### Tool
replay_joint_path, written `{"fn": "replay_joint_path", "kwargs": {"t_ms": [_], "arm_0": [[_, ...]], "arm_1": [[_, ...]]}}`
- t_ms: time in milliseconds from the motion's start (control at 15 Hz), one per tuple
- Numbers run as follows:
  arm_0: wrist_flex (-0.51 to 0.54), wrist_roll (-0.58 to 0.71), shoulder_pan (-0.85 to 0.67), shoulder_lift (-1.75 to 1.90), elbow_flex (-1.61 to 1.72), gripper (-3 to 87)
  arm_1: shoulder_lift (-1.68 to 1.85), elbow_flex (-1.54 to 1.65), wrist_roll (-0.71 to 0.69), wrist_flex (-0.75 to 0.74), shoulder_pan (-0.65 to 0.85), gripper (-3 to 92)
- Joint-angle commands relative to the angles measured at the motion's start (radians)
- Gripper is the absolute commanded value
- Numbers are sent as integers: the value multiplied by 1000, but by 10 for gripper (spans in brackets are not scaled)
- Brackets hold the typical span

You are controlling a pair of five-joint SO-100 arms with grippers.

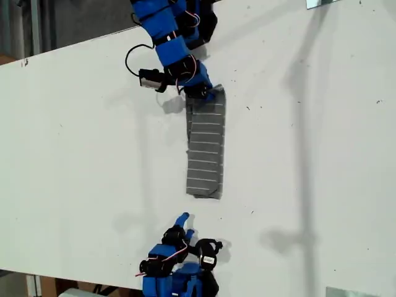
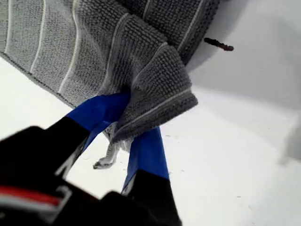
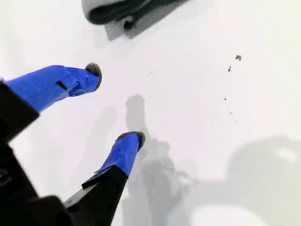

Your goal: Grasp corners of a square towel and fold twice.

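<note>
The grey striped towel (image 1: 205,145) lies on the white table as a narrow folded strip running top to bottom in the exterior view. At the strip's upper end, my first gripper (image 1: 204,94) is shut on a corner. The first wrist view shows that corner (image 2: 160,94) bunched between the blue fingers (image 2: 101,110), with the gripper (image 2: 129,123) closed on it. My second gripper (image 1: 184,220) hovers below the strip's lower end, apart from it. It (image 3: 115,103) stands open and holds nothing, while the towel's folded edge (image 3: 122,10) lies just beyond its fingertips.
The white table (image 1: 74,154) extends widely to both sides of the strip in the exterior view. A black cable (image 1: 131,59) loops off the first arm. A small dark speck (image 2: 218,44) lies beside the towel. Pale objects sit at that view's top right (image 1: 322,2) and bottom right (image 1: 349,292).
</note>
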Motion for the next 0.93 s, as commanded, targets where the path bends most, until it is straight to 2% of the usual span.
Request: {"fn": "replay_joint_path", "kwargs": {"t_ms": [0, 200, 333, 400, 667, 867], "arm_0": [[-25, 72, -67, -48, -20, 243], [-41, 204, -225, -129, -14, 242], [-103, 244, -291, -173, 18, 242], [-155, 255, -318, -213, 41, 242], [-166, 245, -333, -279, 18, 239], [-164, 250, -345, -310, 3, 239]], "arm_1": [[123, -11, 14, 110, -3, -1], [252, -38, 14, 267, 21, -1], [350, -43, 14, 334, 43, -1], [388, -48, 14, 371, 60, -1], [534, -64, 64, 540, 97, -1], [580, -98, 94, 566, 58, -1]]}}
